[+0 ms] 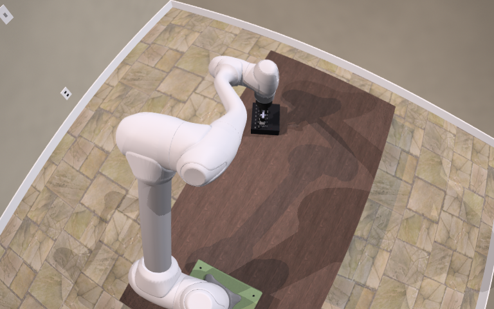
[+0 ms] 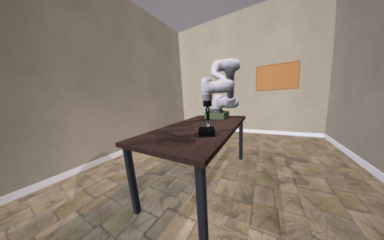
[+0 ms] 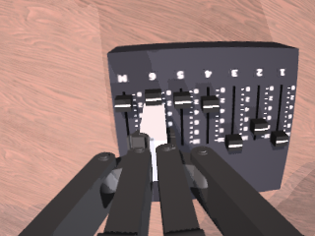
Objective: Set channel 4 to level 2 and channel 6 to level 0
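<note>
While pressed fully together with nothing held, standing tip-down over the lighting desk point(image 3: 276, 59), the jaws' white pads point(image 3: 156, 134) laid along the channel 6 slot. Just ahead of the jaws, touching or very nearly so: channel 6 fader cap point(image 3: 153, 97), at the far end of its travel. Long axis of every slot running straight away from the jaws, so any push or pull probably going along that line. Two slots to the right of the jaws: channel 4 cap point(image 3: 211, 102), likewise close to the far end. Further right, three caps sitting nearer. Under the desk, dark wood worktop point(image 1: 327, 163); beyond, stone-tiled floor point(image 2: 283, 183), beige walls point(image 2: 84, 84), orange board point(image 2: 277, 75).
</note>
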Robot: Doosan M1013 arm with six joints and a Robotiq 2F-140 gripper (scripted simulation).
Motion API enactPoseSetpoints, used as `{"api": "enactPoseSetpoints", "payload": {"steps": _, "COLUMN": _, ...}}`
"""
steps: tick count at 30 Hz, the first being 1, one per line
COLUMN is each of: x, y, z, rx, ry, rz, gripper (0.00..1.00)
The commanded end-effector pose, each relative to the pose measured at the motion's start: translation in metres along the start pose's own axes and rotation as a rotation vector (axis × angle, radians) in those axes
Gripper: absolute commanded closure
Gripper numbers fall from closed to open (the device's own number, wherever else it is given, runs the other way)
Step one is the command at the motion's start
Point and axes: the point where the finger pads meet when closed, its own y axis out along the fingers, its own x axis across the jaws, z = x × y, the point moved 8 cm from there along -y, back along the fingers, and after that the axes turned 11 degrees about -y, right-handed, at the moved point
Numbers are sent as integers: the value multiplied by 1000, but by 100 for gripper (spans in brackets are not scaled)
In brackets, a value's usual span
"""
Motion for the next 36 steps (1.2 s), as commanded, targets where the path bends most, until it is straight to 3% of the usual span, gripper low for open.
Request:
{"api": "enactPoseSetpoints", "payload": {"steps": 1, "x": 0, "y": 0, "z": 1, "rx": 0, "ry": 0, "rz": 0, "gripper": 90}}
{"api": "enactPoseSetpoints", "payload": {"steps": 36, "x": -1, "y": 0, "z": -4, "rx": 0, "ry": 0, "rz": 0, "gripper": 90}}
